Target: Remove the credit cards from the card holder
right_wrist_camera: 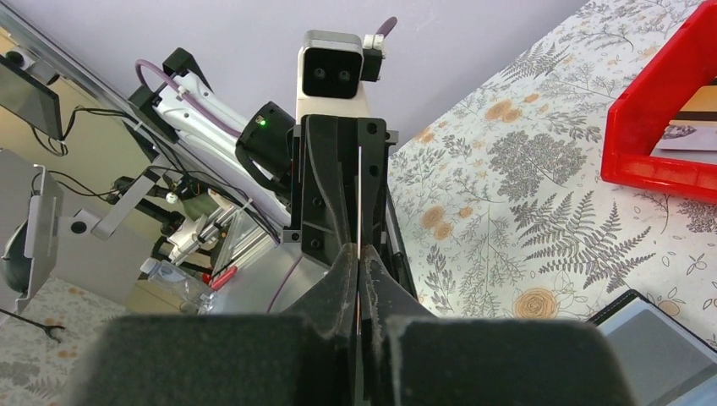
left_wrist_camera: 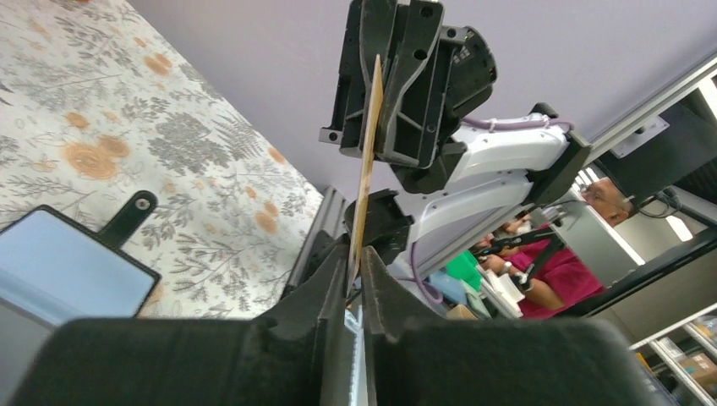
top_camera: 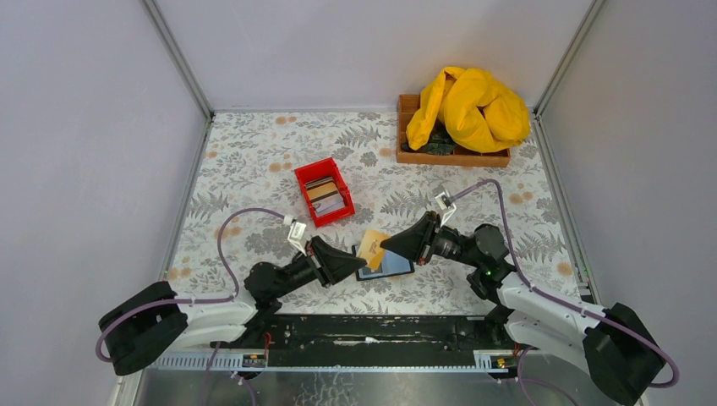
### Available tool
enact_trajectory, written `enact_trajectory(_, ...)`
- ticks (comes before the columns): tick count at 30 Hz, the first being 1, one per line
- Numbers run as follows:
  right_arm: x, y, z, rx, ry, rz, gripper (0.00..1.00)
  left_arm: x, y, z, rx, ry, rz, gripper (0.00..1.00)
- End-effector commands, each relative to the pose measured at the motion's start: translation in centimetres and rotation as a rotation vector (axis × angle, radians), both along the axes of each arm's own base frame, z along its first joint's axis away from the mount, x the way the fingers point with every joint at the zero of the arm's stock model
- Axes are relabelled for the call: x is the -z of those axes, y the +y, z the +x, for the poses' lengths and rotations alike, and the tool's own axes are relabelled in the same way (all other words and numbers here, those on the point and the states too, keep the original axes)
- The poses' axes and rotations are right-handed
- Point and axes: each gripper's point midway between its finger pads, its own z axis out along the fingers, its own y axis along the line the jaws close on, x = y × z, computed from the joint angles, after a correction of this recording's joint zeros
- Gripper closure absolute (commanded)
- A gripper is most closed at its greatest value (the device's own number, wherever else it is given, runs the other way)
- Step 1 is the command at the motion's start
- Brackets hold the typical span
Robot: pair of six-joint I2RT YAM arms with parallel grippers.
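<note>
The tan card [top_camera: 370,247] hangs over the open holder [top_camera: 394,266], low centre of the top view. Its long axis runs from lower left to upper right. The right gripper [right_wrist_camera: 359,260] is clenched on the upper-right end. The left gripper [left_wrist_camera: 353,286] straddles the other end, but I cannot tell whether it pinches. More cards [top_camera: 325,196] lie in the red bin [top_camera: 305,193].

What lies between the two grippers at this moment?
A tan credit card spans from the left gripper to the right gripper, which clamps it; the left wrist view shows it best.
</note>
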Motion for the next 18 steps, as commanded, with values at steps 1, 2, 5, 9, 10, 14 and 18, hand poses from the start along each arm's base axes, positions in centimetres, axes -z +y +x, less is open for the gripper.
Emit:
enact_trajectory(1,-3.5,-0.4,0.2,0.026,-0.099,0.063,1.00,1.1,1.7,-1.0,-0.017,-0.016,-0.020,0.91)
enact_trajectory(2,-3.5,-0.5,0.2,0.028,-0.103,0.061,1.00,1.0,1.7,-0.9,-0.020,-0.016,-0.020,0.98)
enact_trajectory(5,-3.3,-0.4,-0.1,0.017,-0.108,0.047,1.00,0.9,1.8,-0.9,-0.029,-0.022,-0.016,1.00)
enact_trajectory(9,-2.8,-0.6,-0.1,0.028,-0.120,0.021,0.67,1.2,1.5,-0.2,-0.053,-0.040,0.052,1.00)
enact_trajectory(10,-2.5,-0.9,0.3,0.058,-0.136,0.003,0.60,1.6,1.3,0.4,-0.080,-0.031,0.102,1.00)
enact_trajectory(14,-0.4,-2.4,2.8,0.235,-0.131,-0.119,0.53,2.5,3.0,4.7,-0.319,0.019,0.329,1.00)
enact_trajectory(18,1.8,-3.8,4.7,0.366,-0.119,-0.225,0.53,2.9,6.8,8.1,-0.575,0.084,0.565,1.00)
